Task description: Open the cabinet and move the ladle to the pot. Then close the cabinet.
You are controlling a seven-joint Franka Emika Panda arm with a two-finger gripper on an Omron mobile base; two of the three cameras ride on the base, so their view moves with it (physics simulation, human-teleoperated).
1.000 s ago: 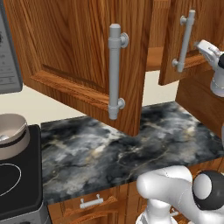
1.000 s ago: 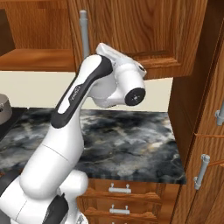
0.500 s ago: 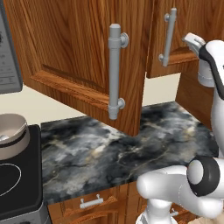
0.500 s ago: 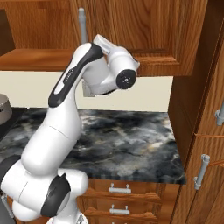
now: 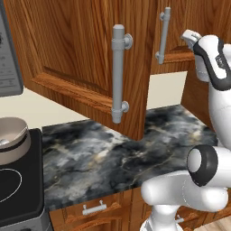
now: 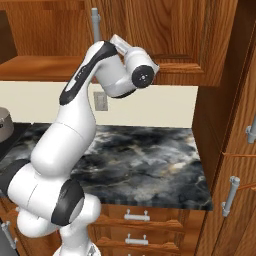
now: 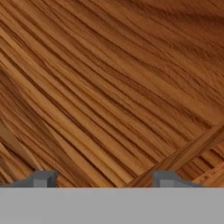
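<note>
A: Change vs. 1 s back?

B: Right door of the cabinet [image 5: 90, 54] has swung in toward closed; its bar handle [image 5: 164, 35] sat further right earlier, now nearer the left door's handle [image 5: 118, 74]. Left door stays swung out over the counter [image 5: 113, 158]. Arm's wrist has risen and pressed in toward the right door's front face. Base cams haven't shifted.

A: Claw state?

B: Gripper [image 7: 103, 177]: two dark fingertips [image 7: 41, 178] stand wide apart in the hand view, w/ nothing between them. Wood grain of the cabinet sits right in front, very close; contact w/ the wood can't be told. Nothing held.

A: Differences btw. views?

B: Left base view: both door handles, the open left door, the pot [image 5: 12, 137] at far left on the stove [image 5: 18, 189], pale inside, part cut by the frame edge. Right base view: the whole arm from base to wrist, a wall outlet [image 6: 101, 101] just below the wrist, the drawers [image 6: 135, 216] under the counter, a tall cabinet [image 6: 235, 150] at right w/ its own bar handles. Hand view: wood grain plus a diagonal panel seam at lower right.

A: Ladle?

B: Can't tell.
</note>
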